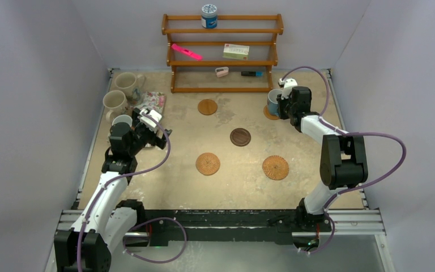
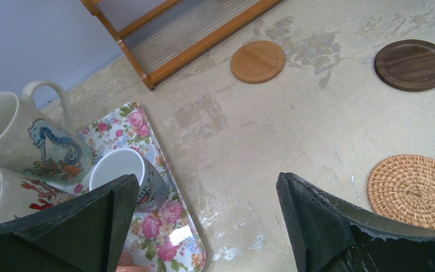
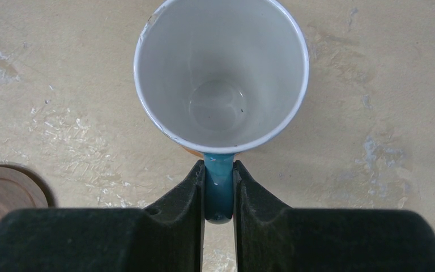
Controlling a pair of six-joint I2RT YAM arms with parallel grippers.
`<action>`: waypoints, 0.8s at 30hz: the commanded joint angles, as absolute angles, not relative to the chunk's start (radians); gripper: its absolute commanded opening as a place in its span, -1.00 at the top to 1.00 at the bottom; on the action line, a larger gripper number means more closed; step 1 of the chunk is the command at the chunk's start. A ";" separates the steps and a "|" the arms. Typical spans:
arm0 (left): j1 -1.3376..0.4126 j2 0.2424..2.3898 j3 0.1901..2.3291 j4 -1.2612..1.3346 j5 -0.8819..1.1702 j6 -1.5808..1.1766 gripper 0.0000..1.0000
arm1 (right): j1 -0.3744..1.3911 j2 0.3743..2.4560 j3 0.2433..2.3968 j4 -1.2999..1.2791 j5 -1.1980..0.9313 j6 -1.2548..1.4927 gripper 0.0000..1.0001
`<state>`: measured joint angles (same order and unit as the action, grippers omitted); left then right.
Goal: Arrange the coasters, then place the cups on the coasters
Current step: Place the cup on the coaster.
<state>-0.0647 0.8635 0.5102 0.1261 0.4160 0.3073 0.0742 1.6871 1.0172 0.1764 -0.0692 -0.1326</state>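
Wrist close-ups show right jaws pinching handle of blue cup (image 3: 221, 73) — left jaws apart.

We are viewing a beige table (image 1: 226, 190), floral mat (image 2: 147, 226) lying beneath the left pincer (image 2: 207, 192), four coasters (image 1: 240, 136) sitting between it and the right pincer (image 3: 219, 173), wooden rack (image 1: 222, 62) standing beyond both.

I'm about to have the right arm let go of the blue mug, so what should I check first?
1. Grip of right gripper on blue mug handle: ok.
2. Upright blue mug: ok.
3. Centred on its coaster: cannot tell, only an orange sliver shows.
4. Open left gripper: ok.
5. Bare dark coaster for the next mug: ok.
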 commanded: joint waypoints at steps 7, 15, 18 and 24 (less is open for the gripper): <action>-0.056 0.859 0.511 0.168 0.433 0.313 -1.00 | 0.081 1.633 1.063 0.161 -0.052 -0.147 0.52; -0.057 0.858 0.511 0.169 0.433 0.313 -1.00 | 0.082 1.625 1.063 0.155 -0.057 -0.147 0.48; -0.057 0.860 0.511 0.169 0.433 0.313 -1.00 | 0.083 1.624 1.064 0.152 -0.057 -0.148 0.45; -0.057 0.858 0.511 0.169 0.433 0.313 -1.00 | 0.083 1.623 1.066 0.149 -0.056 -0.152 0.38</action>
